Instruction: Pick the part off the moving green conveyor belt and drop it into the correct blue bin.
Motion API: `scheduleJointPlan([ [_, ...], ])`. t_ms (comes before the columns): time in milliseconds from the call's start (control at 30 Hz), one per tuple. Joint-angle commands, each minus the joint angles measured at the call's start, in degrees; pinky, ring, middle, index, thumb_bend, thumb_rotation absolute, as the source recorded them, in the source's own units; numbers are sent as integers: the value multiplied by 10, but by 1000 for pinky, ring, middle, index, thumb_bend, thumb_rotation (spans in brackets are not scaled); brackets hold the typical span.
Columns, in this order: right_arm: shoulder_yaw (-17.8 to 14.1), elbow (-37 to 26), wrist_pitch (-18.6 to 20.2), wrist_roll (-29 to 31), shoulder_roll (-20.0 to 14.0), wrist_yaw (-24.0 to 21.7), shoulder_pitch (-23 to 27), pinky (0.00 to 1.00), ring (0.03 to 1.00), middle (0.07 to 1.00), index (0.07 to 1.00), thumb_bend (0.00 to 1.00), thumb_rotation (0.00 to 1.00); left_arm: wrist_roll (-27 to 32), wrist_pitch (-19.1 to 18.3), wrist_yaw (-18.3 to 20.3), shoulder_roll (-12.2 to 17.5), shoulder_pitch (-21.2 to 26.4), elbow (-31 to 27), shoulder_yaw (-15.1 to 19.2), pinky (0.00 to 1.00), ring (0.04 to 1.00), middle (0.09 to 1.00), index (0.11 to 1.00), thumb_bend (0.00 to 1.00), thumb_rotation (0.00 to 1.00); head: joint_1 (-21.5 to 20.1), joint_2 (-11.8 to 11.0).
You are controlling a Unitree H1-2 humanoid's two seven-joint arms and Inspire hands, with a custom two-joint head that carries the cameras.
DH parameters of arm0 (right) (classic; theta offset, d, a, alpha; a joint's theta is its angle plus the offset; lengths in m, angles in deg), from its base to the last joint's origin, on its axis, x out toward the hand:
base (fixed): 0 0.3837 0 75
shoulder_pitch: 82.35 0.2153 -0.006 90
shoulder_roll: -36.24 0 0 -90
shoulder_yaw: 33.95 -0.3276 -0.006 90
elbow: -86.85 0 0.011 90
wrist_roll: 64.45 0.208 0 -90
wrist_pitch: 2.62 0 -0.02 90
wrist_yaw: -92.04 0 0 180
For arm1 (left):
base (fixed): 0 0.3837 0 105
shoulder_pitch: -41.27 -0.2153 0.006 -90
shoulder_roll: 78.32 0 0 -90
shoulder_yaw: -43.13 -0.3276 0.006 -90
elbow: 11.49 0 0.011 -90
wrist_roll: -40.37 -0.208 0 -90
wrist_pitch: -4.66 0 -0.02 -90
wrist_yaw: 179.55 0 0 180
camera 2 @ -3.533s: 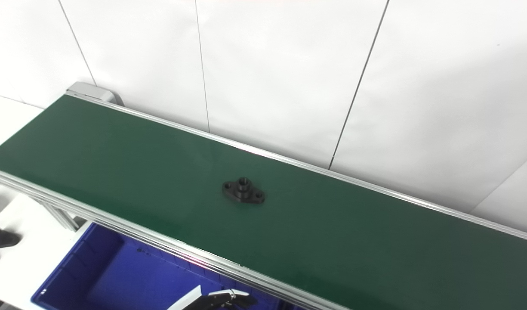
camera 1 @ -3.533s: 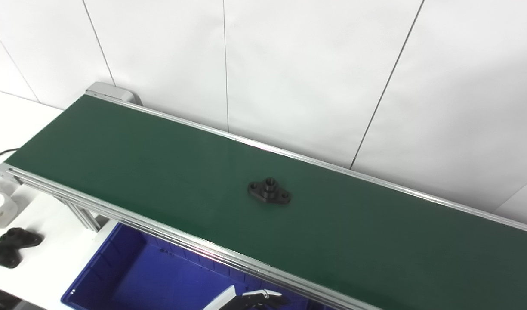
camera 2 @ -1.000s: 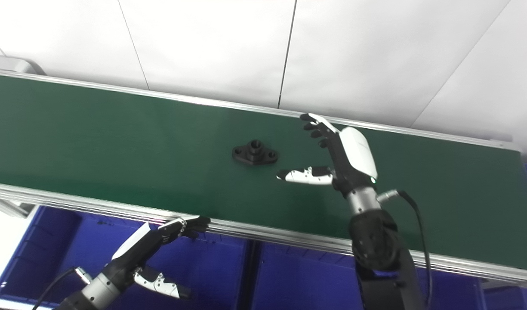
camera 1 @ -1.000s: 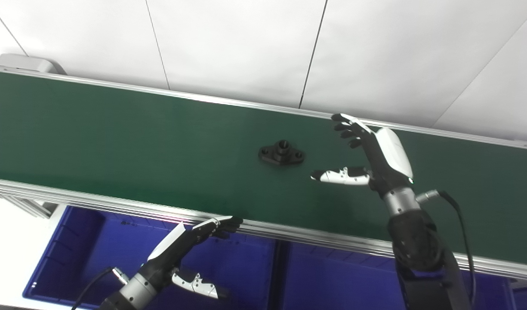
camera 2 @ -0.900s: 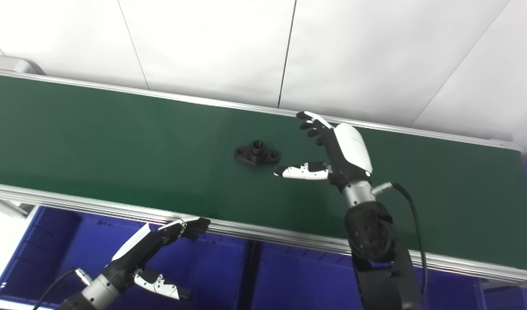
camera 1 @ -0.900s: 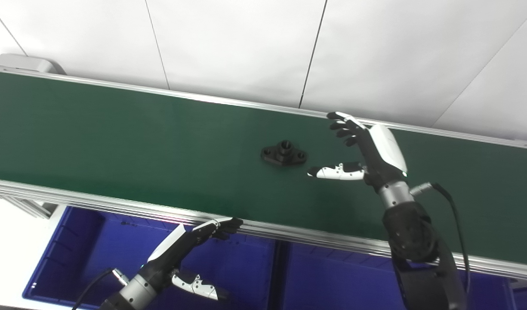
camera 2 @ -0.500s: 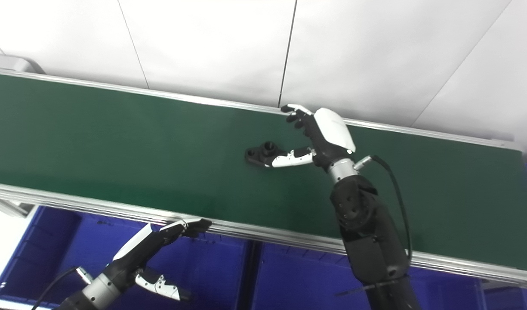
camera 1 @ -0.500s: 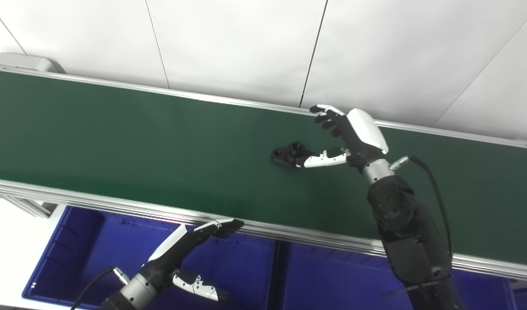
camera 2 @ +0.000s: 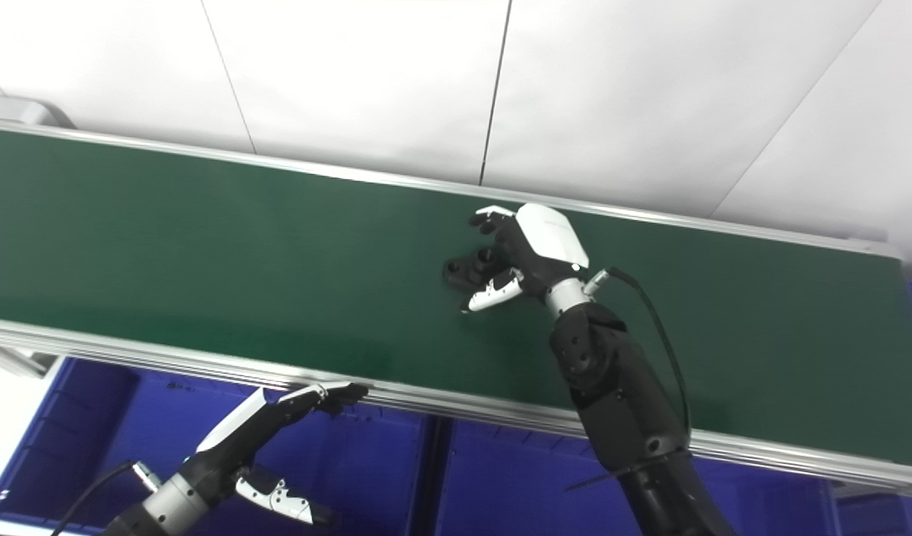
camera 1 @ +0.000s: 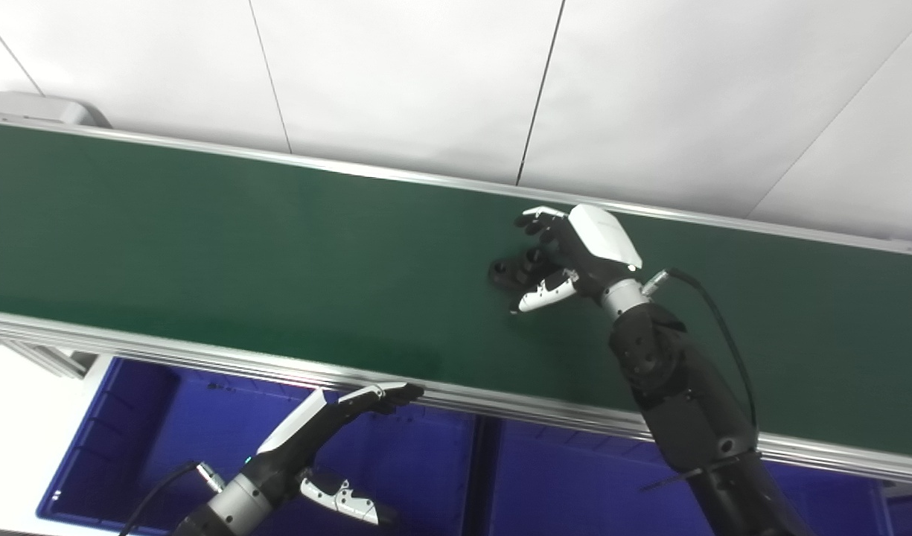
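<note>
A black flanged part (camera 1: 506,271) lies on the green conveyor belt (camera 1: 202,246), right of its middle. My right hand (camera 1: 575,249) is over it from the right, fingers curled down behind it and the thumb (camera 1: 541,295) in front, still open around the part, which still rests on the belt. Most of the part is hidden by the hand; its left end shows in the right eye view (camera 2: 459,269). My left hand (camera 1: 310,428) is open with flat fingers, below the belt's front rail, above the left blue bin (camera 1: 128,447).
A second blue bin (camera 1: 575,491) stands right of the first, under the belt's aluminium front rail (camera 1: 165,348). A white panelled wall runs right behind the belt. The belt's grey end housing (camera 1: 31,108) is at the far left.
My right hand has come down over the part and has its fingers and thumb open around it. The part has drifted a little to the right on the belt. My left hand has hardly moved.
</note>
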Motion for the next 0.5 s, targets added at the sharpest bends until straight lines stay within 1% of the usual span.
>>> scheduleJointPlan([
  [0,8,4,-39,-1,-2,16,11,606,702,733,734,823,10,7,21,-7,8,1,-17,0,809,842,848,831,892,301,-2,2],
  [100,19,14,-46,-8,-8,28,6,590,684,716,709,797,0,14,21,-4,6,0,-18,1,807,840,847,830,889,296,-6,6],
  [167,26,23,-52,-13,-12,38,4,573,650,686,678,741,0,13,21,-6,6,-1,-18,2,800,835,844,830,890,301,-7,9],
  [200,30,26,-53,-17,-14,40,4,549,615,657,647,675,0,13,21,-6,6,-1,-19,2,799,832,843,831,889,311,-7,9],
  [233,34,28,-54,-20,-17,41,3,545,610,653,642,666,0,14,21,-6,6,-1,-20,2,799,832,843,831,889,312,-7,9],
  [267,39,29,-57,-25,-21,44,2,512,579,634,570,588,56,15,21,-6,6,-2,-21,2,798,832,843,831,888,315,-8,11],
  [300,44,32,-60,-30,-25,49,1,478,545,569,530,556,28,17,21,-5,6,-2,-21,3,798,832,844,831,888,316,-8,11],
  [333,49,33,-59,-35,-28,51,1,437,502,523,506,538,11,18,21,-5,6,-2,-22,3,799,833,845,831,887,312,-7,12],
  [367,53,31,-55,-40,-31,49,0,413,477,505,499,531,5,19,21,-5,5,-2,-22,4,799,832,845,830,887,313,-7,12],
  [400,57,28,-50,-47,-34,48,-1,374,441,490,497,528,2,18,21,-5,5,-3,-22,5,797,830,845,830,889,317,-7,12],
  [433,59,23,-43,-52,-37,46,-2,306,379,474,499,527,0,18,21,-5,5,-4,-22,6,796,830,846,831,891,321,-7,12],
  [467,62,17,-38,-58,-40,44,-3,279,357,466,500,527,0,20,21,-3,4,-5,-23,7,791,830,847,832,892,321,-11,15],
])
